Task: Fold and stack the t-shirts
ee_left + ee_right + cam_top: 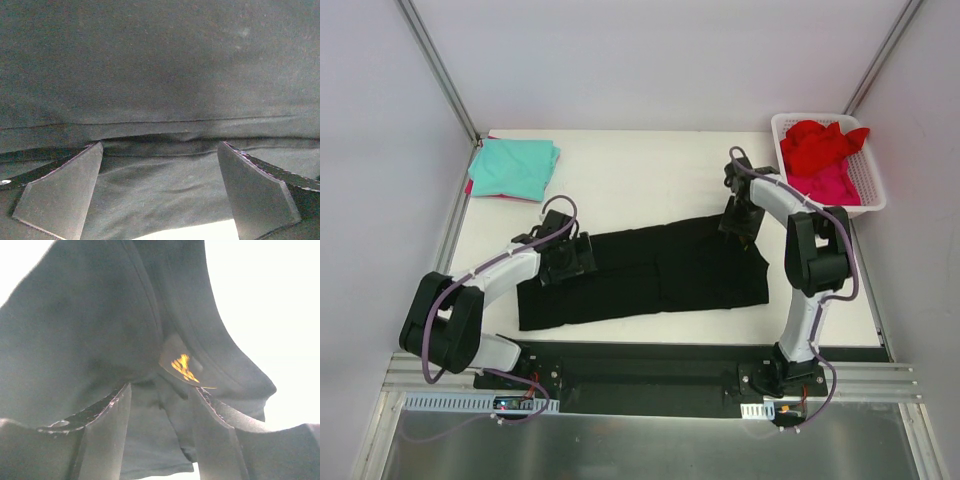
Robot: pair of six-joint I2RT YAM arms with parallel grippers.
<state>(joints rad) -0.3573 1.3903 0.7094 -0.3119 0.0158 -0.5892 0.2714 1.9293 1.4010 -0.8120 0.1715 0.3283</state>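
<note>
The large black t-shirt (650,275) lies flat across the middle of the white table (640,170), folded into a long band. My left gripper (582,255) sits low at its upper left edge, jaws wide open; in the left wrist view the black t-shirt (160,75) fills the frame, a hem running across just beyond the left gripper (160,147). My right gripper (735,228) is at the shirt's upper right corner. In the right wrist view a fold of the black t-shirt (90,340) with an orange-printed label (181,367) lies between the parted fingers of the right gripper (161,390).
A folded teal t-shirt (515,165) rests on a pink one at the back left corner. The white slotted basket (876,185) at the back right holds a red t-shirt (820,143) and a pink t-shirt (825,183). Grey walls enclose the table on three sides.
</note>
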